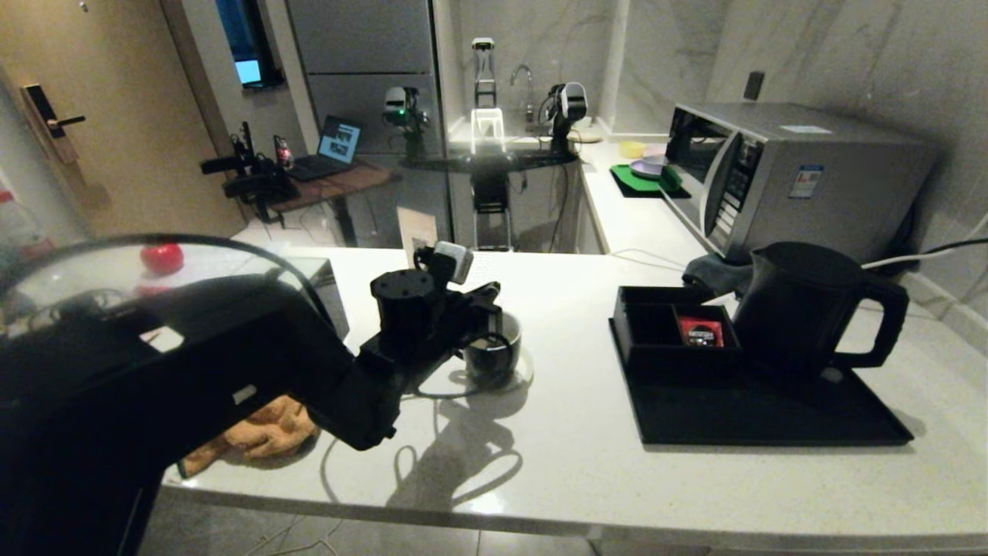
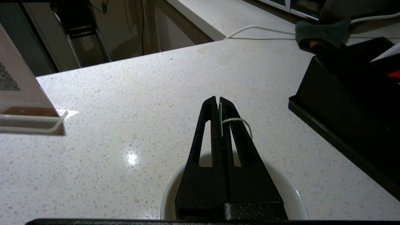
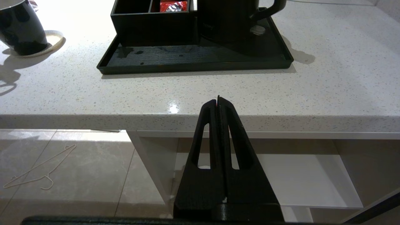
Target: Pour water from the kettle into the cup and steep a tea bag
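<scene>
Left gripper [image 2: 219, 103] over cup [image 1: 494, 355], mid-worktop, fingers pressed together on tag [image 2: 220, 118] of tea bag, string [image 2: 242, 121] looping beside. Bag itself hidden. Kettle [image 1: 803, 309] upright on tray [image 1: 772, 417] toward right edge, beside box [image 1: 656, 328] with red packet [image 1: 701, 332]. Right gripper [image 3: 218, 101] out in front of front edge, above worktop height, fingers pressed together, empty.

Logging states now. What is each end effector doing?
Left end effector: closed on the tea bag's tag and string, above the cup.
Right end effector: closed, empty, in front of the counter edge, above counter height.
</scene>
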Available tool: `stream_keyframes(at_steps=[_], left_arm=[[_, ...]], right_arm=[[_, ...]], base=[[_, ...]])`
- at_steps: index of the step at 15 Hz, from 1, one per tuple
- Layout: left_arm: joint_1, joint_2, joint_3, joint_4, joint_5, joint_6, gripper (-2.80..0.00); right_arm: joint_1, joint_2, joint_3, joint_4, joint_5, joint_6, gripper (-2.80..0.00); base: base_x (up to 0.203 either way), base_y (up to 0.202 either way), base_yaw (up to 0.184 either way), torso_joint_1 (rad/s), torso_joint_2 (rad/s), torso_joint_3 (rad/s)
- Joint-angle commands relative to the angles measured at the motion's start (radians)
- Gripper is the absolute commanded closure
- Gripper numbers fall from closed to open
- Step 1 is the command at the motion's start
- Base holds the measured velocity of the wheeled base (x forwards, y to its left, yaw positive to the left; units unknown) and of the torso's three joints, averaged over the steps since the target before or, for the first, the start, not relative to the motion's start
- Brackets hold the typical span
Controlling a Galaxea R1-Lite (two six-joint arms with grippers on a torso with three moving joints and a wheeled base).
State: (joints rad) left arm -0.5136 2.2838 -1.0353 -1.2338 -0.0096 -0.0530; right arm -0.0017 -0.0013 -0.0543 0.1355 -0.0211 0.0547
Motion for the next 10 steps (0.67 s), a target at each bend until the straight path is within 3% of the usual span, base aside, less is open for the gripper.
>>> stream_keyframes(at_steps=[1, 10], left_arm=[[0.000, 0.010, -0.002, -0.007, 0.000, -0.001, 0.00], [-0.002, -0.084, -0.014, -0.005, 0.000, 0.001, 0.00]], right_arm=[[0.000, 0.001, 0.000, 0.001, 0.000, 0.001, 0.00], [0.000, 0.001, -0.001, 0.001, 0.000, 0.001, 0.00]], base=[[0.000, 0.000, 0.000, 0.000, 0.00, 0.000], [0.000, 0.000, 0.000, 0.000, 0.00, 0.000]])
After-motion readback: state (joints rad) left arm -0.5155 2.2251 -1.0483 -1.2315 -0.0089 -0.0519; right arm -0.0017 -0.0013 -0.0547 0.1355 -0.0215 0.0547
